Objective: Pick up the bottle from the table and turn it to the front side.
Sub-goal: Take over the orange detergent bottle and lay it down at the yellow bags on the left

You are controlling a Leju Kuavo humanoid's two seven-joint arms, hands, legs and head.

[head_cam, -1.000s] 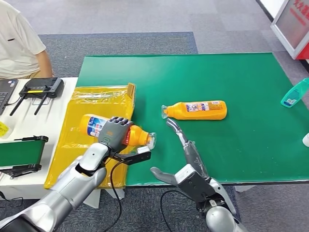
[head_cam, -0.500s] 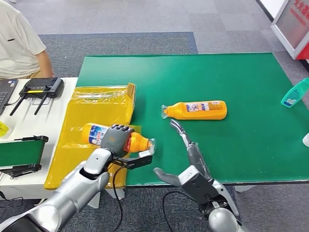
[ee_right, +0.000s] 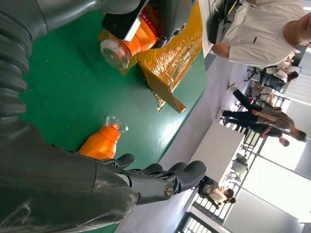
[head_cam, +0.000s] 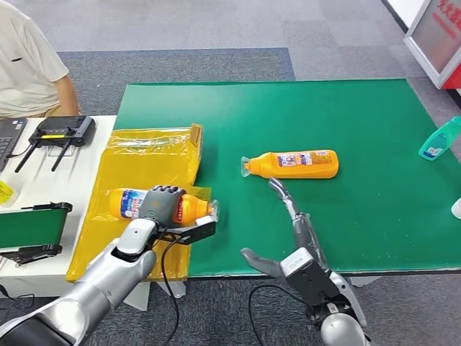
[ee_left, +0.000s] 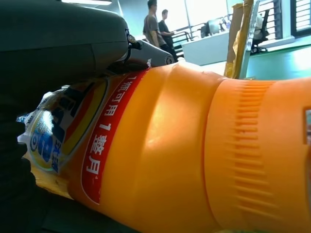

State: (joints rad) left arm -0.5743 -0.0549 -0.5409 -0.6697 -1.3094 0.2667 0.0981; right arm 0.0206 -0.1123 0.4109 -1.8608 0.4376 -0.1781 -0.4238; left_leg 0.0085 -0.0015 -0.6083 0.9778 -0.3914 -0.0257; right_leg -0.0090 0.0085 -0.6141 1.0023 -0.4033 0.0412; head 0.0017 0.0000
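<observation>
Head view: left hand (head_cam: 159, 204), lower left of centre, wrapped over the middle of an orange bottle (head_cam: 187, 208) and grasping it. Bottle held lying sideways, clear cap pointing right, blue-and-white label at its left end, over the right edge of a yellow-taped cardboard sheet spread where white side table (head_cam: 81, 176) meets green mat (head_cam: 337, 122). Second orange bottle (head_cam: 293, 164) lying flat near the centre of the mat, cap to the left, untouched. Right hand (head_cam: 296, 241) at lower centre-right, fingers released and stretched out straight, fingertips (head_cam: 276, 183) just below that second bottle, apart from it, holding nothing. Teal bottle (head_cam: 439, 138) at the right edge. Black router (head_cam: 63, 130) with antennas at upper left on the white table, person in a pale shirt (head_cam: 27, 61) behind it.

Left wrist view: held bottle (ee_left: 183, 155) very close, orange body and ribbed neck across the frame, red strip of the label running diagonally at left-centre. Dark fingers (ee_left: 62, 43) clamped across the upper left. People standing far off at the top.

Right wrist view: right hand's dark fingers (ee_right: 161, 177) extended side by side across the lower centre, holding nothing. Neck and clear cap of the lying bottle (ee_right: 104, 138) just above them, at left-centre. Held bottle's cap (ee_right: 115, 51) at the top, with the yellow-taped cardboard (ee_right: 172, 58) beside it.
</observation>
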